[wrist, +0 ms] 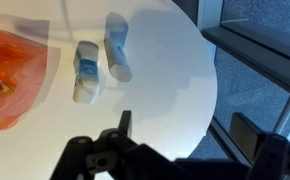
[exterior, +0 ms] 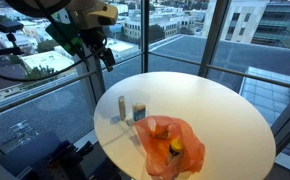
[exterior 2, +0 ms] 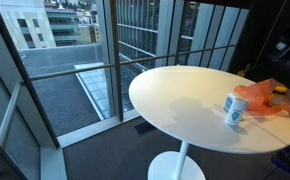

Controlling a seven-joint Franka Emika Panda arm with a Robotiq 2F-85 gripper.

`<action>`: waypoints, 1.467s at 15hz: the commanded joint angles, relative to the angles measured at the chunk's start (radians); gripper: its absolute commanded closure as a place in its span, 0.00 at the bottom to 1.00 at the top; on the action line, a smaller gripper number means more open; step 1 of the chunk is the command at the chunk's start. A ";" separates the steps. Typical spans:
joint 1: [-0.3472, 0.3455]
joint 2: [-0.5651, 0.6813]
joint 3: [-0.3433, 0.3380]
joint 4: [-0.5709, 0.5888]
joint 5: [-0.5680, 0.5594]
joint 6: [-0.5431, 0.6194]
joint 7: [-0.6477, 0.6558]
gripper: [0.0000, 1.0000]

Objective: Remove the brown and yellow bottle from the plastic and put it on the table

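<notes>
The brown and yellow bottle [exterior: 174, 148] lies inside the orange plastic bag [exterior: 169, 146] at the near side of the round white table [exterior: 220, 105]. The bag also shows in the other exterior view [exterior 2: 268, 98] and at the left edge of the wrist view [wrist: 10, 72], where only a small dark spot of the bottle shows through the plastic. My gripper [exterior: 101, 50] hangs high above the table's edge, well away from the bag. In the wrist view its fingers [wrist: 185, 128] are spread wide with nothing between them.
A white and blue can [exterior: 139, 112] and a slim white bottle [exterior: 122, 105] stand beside the bag; both show in the wrist view, the can [wrist: 87, 70] and the bottle [wrist: 117, 55]. Glass window walls with railings surround the table.
</notes>
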 commanded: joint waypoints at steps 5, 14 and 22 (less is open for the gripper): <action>-0.010 0.001 0.009 0.002 0.007 -0.003 -0.006 0.00; -0.089 0.180 -0.004 0.211 -0.016 -0.089 0.063 0.00; -0.198 0.316 -0.019 0.338 -0.068 -0.240 0.145 0.00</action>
